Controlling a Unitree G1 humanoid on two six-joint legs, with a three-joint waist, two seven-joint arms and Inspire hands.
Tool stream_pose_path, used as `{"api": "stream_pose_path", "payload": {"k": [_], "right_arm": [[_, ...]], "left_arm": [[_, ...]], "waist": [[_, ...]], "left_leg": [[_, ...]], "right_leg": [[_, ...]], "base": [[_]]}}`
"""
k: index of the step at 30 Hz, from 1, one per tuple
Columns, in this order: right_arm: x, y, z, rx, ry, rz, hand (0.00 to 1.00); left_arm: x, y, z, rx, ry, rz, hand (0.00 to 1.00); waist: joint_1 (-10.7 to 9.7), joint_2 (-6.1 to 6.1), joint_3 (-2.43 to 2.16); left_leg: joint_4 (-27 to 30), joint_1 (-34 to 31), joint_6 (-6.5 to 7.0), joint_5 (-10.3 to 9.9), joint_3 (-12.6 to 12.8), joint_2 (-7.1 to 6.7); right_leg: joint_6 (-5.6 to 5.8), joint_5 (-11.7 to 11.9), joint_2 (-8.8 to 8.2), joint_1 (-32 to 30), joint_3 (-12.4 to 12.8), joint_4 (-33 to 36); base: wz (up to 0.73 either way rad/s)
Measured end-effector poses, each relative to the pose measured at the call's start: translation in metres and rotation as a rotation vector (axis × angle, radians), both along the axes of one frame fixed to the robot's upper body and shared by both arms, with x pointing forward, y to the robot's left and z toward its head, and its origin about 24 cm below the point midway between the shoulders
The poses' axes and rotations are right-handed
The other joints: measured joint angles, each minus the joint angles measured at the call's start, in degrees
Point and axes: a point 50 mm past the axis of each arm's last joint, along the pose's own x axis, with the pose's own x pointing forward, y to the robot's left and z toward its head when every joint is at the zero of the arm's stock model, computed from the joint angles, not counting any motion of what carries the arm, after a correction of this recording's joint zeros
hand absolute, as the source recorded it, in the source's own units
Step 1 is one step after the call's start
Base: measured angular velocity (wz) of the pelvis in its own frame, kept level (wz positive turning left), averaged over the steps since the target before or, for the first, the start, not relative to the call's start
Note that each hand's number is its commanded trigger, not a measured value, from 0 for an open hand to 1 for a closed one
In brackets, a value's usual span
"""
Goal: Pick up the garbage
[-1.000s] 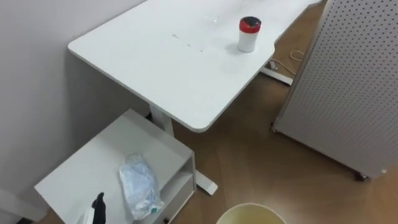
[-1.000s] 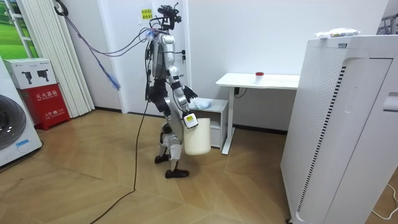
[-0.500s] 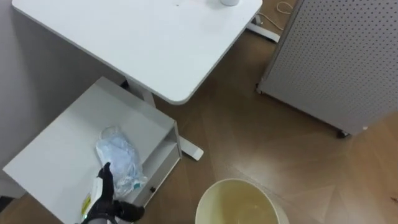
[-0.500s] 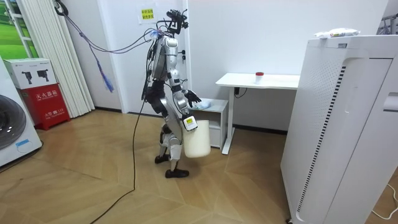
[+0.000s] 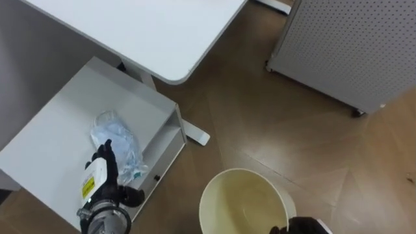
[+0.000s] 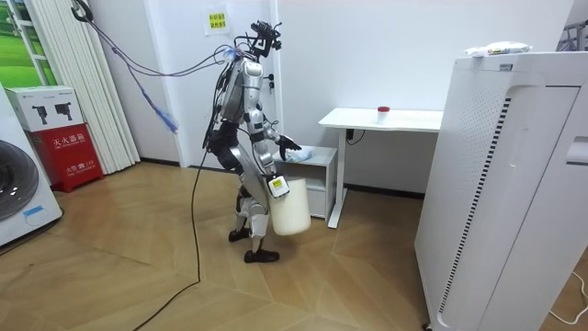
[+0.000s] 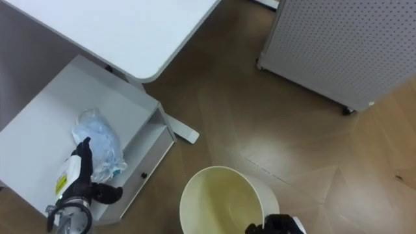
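Note:
A crumpled clear plastic bag lies on top of a low white cabinet. My left hand is open, fingers straight and thumb spread, at the bag's near edge; its fingertips overlap the bag. My right hand shows at the bottom, curled on the rim of a cream waste bin, which is empty inside. In the room view I stand facing the cabinet, left hand stretched towards the bag, and the bin hangs at knee height.
A white desk overhangs the cabinet's far side; its foot lies on the wooden floor. A perforated white panel on castors stands at the right. Open floor lies between panel and bin.
The view has tipped down, so the desk has slid up and the bin shows more fully. My left hand has sunk and reached forward to the bag. The bag has not moved.

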Motion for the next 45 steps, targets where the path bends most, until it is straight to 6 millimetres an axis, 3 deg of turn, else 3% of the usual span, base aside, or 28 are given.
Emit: {"api": "stream_pose_path", "payload": {"k": [7,8,9,10,11,24,31,40,45], "right_arm": [[0.002,0.001,0.001,0.027,-0.010,-0.006,1.00],[0.002,0.001,0.002,0.031,-0.013,-0.009,1.00],[0.004,0.001,0.003,0.035,-0.021,-0.008,1.00],[0.005,0.001,0.004,0.035,-0.028,-0.006,1.00],[0.005,0.001,0.005,0.035,-0.030,-0.006,1.00],[0.003,0.001,0.002,0.106,-0.003,-0.104,1.00],[0.002,0.003,0.000,0.118,0.012,-0.108,1.00],[0.006,0.001,0.004,0.112,-0.003,-0.110,1.00],[0.007,0.001,0.004,0.105,-0.006,-0.117,1.00]], "left_arm": [[0.000,-0.005,-0.001,0.130,0.019,-0.094,0.00],[0.000,-0.005,-0.001,0.133,0.020,-0.093,0.32],[0.001,-0.005,0.000,0.139,0.020,-0.086,0.57],[0.001,-0.004,0.001,0.144,0.018,-0.081,0.73],[0.001,-0.004,0.001,0.146,0.018,-0.079,1.00],[0.006,0.009,0.007,0.263,0.027,-0.040,1.00],[-0.006,0.011,-0.008,0.287,0.147,-0.068,1.00],[-0.007,0.028,-0.004,0.326,0.152,-0.044,1.00],[-0.007,0.027,-0.003,0.321,0.126,-0.049,1.00]], "waist": [[-0.07,0.10,-0.01],[-0.13,0.10,-0.01],[-0.21,0.11,-0.02],[-0.27,0.10,-0.03],[-0.26,0.11,-0.05],[-0.58,-0.12,-0.18],[-1.87,-0.14,-0.17],[-1.84,-0.07,-0.19],[-1.59,-0.05,-0.20]], "left_leg": [[1.65,-2.25,-0.03,-0.18,0.28,0.54],[1.76,-2.42,-0.03,-0.18,0.31,0.54],[2.03,-2.97,-0.04,-0.19,0.37,0.56],[2.26,-3.48,-0.04,-0.19,0.49,0.52],[2.33,-3.72,-0.04,-0.19,0.53,0.50],[2.61,-4.96,-0.04,-0.16,1.01,0.50],[2.37,-5.12,-0.03,-0.16,1.09,0.50],[2.69,-6.97,-0.03,-0.15,1.16,0.51],[3.04,-6.90,0.00,-0.13,1.18,0.45]], "right_leg": [[-0.38,0.24,0.32,-2.33,0.51,1.07],[-0.41,0.26,0.30,-2.53,0.52,1.16],[-0.47,0.29,0.29,-3.08,0.67,1.41],[-0.50,0.27,0.22,-3.71,0.91,1.77],[-0.51,0.27,0.17,-3.95,0.93,1.85],[-0.70,0.14,-0.21,-5.22,0.96,1.95],[-0.69,0.13,-0.36,-5.44,0.81,1.78],[-0.69,0.14,-0.37,-7.38,0.79,2.05],[-0.69,0.14,-0.58,-7.37,0.59,2.48]], "base": [[-0.03],[-0.04],[0.00],[-0.03],[0.00],[0.00],[0.00],[0.00],[0.01]]}}
